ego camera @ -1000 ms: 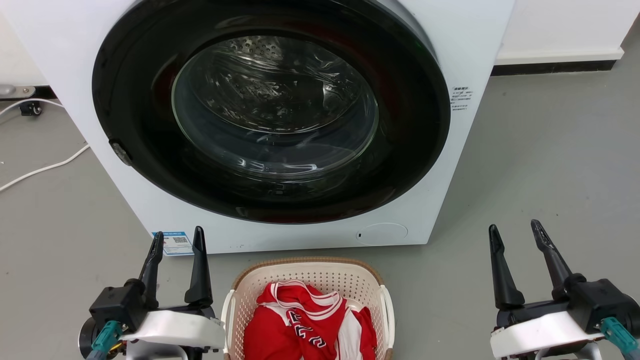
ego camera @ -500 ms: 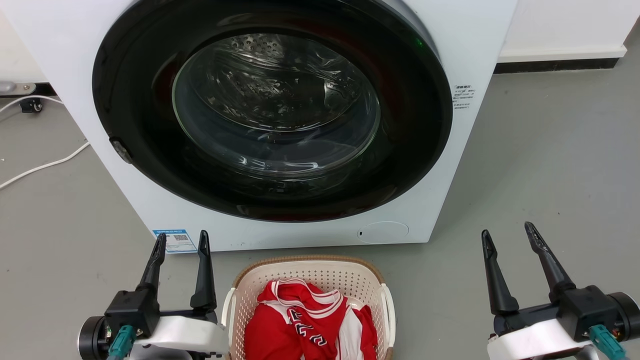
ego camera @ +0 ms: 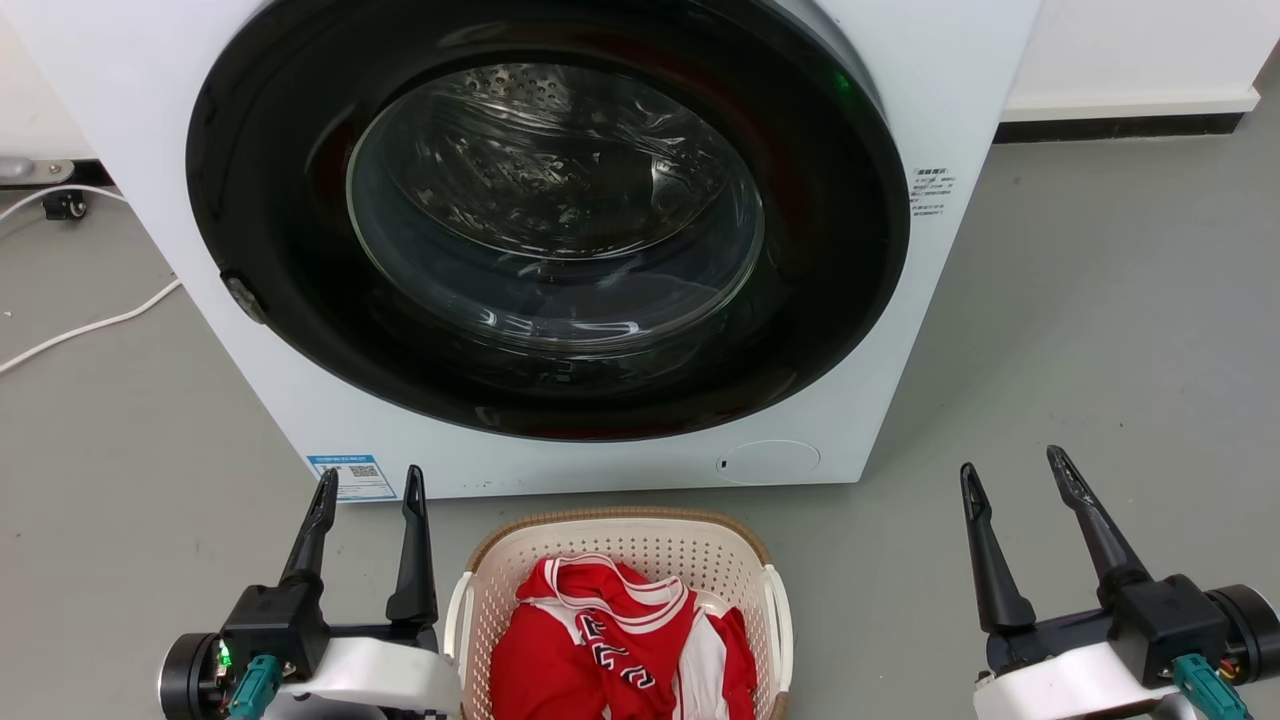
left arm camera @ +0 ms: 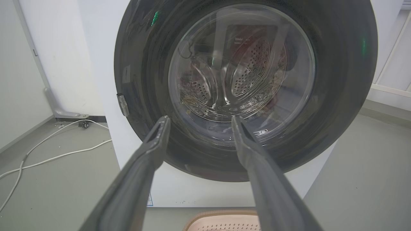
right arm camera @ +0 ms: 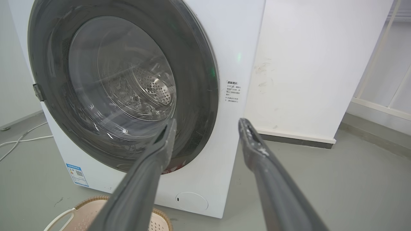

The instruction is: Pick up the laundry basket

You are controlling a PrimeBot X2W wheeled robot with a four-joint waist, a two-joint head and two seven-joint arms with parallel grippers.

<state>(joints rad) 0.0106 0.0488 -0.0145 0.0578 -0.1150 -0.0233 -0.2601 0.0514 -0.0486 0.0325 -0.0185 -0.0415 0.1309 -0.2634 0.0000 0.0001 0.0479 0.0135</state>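
Note:
The laundry basket [ego camera: 640, 543], cream-white and perforated with a tan rim and white side handles, stands on the grey floor at the bottom centre of the head view, with red-and-white clothes [ego camera: 610, 640] inside. Its far rim also peeks in as the basket [left arm camera: 221, 221] in the left wrist view and the basket [right arm camera: 80, 213] in the right wrist view. My left gripper [ego camera: 368, 483] is open just left of the basket, apart from it. My right gripper [ego camera: 1010, 468] is open well to the right, holding nothing.
A white washing machine [ego camera: 930, 90] with a big dark round door [ego camera: 550, 220], shut, stands right behind the basket. White cables [ego camera: 90, 325] lie on the floor at the left. A white wall with dark skirting [ego camera: 1110, 128] runs at the back right.
Both grippers have drawn slightly down and inward, and the left wrist has rolled a little. The view has shifted a touch. The basket has not moved.

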